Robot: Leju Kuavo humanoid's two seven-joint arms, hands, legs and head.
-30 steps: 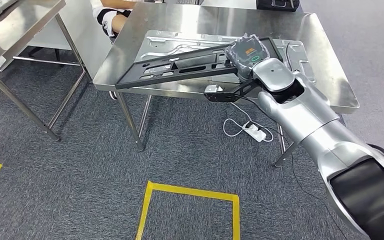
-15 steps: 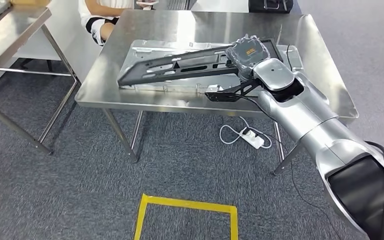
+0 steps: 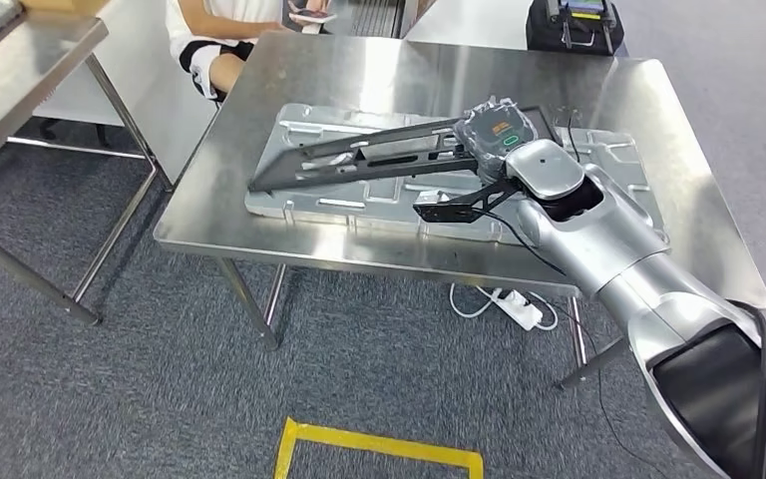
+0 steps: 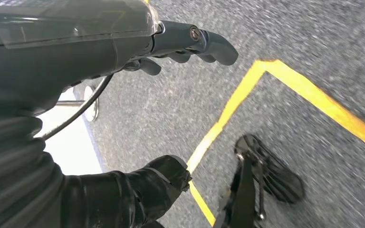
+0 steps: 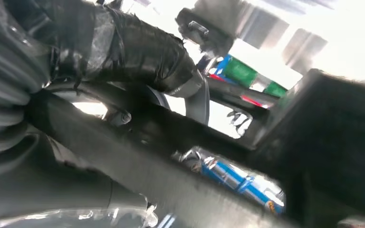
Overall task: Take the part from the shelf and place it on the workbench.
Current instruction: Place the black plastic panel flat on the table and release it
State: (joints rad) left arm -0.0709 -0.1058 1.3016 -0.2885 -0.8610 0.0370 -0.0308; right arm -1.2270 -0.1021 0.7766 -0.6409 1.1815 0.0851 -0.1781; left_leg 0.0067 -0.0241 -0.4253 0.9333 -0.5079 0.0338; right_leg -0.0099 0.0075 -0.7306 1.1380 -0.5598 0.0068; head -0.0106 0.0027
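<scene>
From the head view I see my right arm reaching forward over the steel bench (image 3: pixel 259 225), with the right hand (image 3: pixel 499 125) gripping one end of the part (image 3: pixel 379 155), a long black slotted frame. The part runs from the hand toward the left, tilted, with its far left end lower and close above the silver panel (image 3: pixel 359 205) that lies flat on the bench. I cannot tell whether that low end touches the panel or hangs just over it. The right wrist view is blurred, but I make out the thick taped thumb (image 5: pixel 138 52) wrapped over a dark bar of the part, so the fingers are clamped on it.

My left hand (image 4: pixel 100 61) shows in the left wrist view, hanging above grey carpet (image 4: pixel 313 38) and a yellow floor line (image 4: pixel 228 114). Its fingers (image 4: pixel 204 40) are extended and apart from the thumb (image 4: pixel 157 183), with nothing between them.

Behind the bench a person (image 3: pixel 219 40) sits at the far left corner, wearing a white shirt. A black bag (image 3: pixel 575 25) stands beyond the bench's far edge. A second steel bench (image 3: pixel 20 70) stands off to the left. Under the main bench a white power strip (image 3: pixel 514 306) lies on the carpet with its cable.
</scene>
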